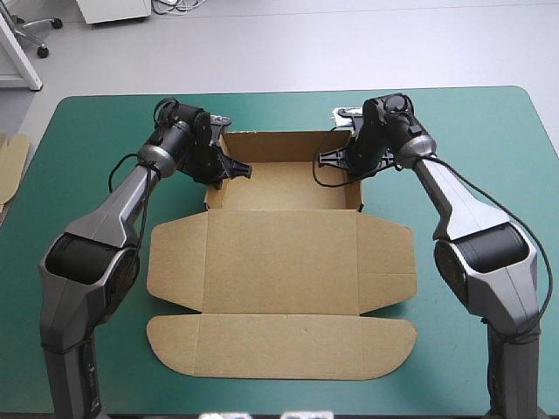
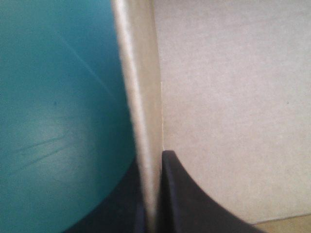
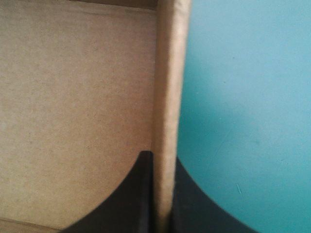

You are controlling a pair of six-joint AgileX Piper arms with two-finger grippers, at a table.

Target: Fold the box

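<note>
The brown box (image 1: 284,262) lies mid-table as an open tray at the far side, with its lid and flaps flat toward the near edge. My left gripper (image 1: 216,166) is shut on the tray's left wall (image 2: 141,97), one black finger (image 2: 189,199) inside the tray and one outside over the teal-green cover. My right gripper (image 1: 356,160) is shut on the right wall (image 3: 167,107) in the same way, its inner finger (image 3: 131,199) lying against the tray's floor side. Both walls stand upright between the fingers.
An edge of more brown board (image 1: 10,166) shows at the table's left edge. The rounded lid flap (image 1: 279,346) reaches close to the near edge. Bare teal-green cover (image 1: 87,140) lies to either side of the box.
</note>
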